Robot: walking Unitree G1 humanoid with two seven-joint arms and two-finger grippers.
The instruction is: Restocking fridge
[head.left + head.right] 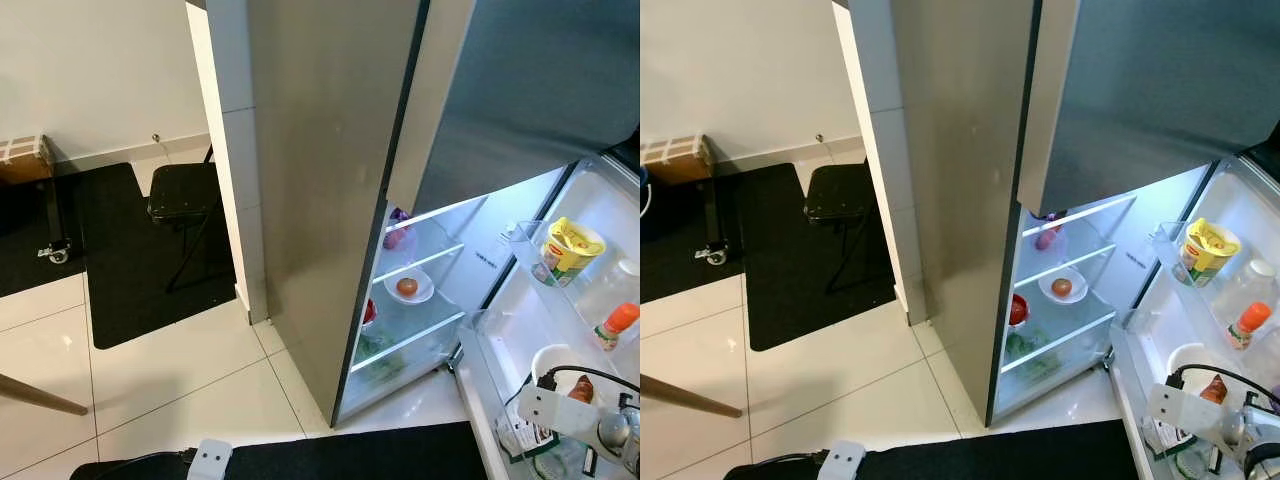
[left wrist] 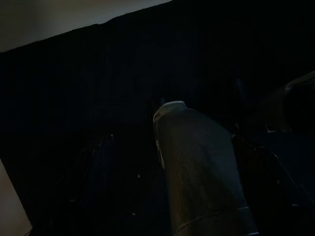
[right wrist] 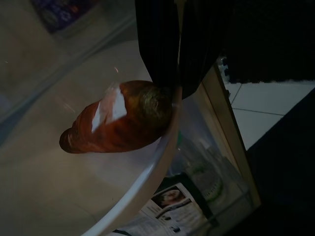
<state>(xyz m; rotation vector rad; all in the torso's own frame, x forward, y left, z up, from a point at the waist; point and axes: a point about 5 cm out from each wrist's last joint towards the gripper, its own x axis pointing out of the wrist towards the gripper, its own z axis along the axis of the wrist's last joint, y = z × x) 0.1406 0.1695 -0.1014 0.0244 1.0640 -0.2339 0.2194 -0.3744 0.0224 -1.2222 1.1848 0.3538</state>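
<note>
The fridge (image 1: 330, 200) stands open, its door (image 1: 560, 300) swung to the right. My right gripper (image 3: 170, 91) is low at the door shelves, shut on the rim of a white bowl (image 1: 548, 362). In the bowl lies a reddish-brown sausage-shaped food (image 3: 115, 118). The door shelves hold a yellow tub (image 1: 567, 250) and an orange-capped bottle (image 1: 612, 326). Inside the fridge, a small white dish with a round orange fruit (image 1: 407, 287) sits on the middle shelf. Purple produce (image 1: 396, 235) is above it, red to its left, greens (image 1: 380, 365) below. My left arm (image 1: 210, 458) hangs idle, its wrist view dark.
A black folding stool (image 1: 185, 192) stands on a black mat (image 1: 130, 270) left of the fridge, by the white wall. A box on a wheeled cart (image 1: 22, 158) is at far left. Another black mat (image 1: 350, 455) lies at my feet. White tiles lie between.
</note>
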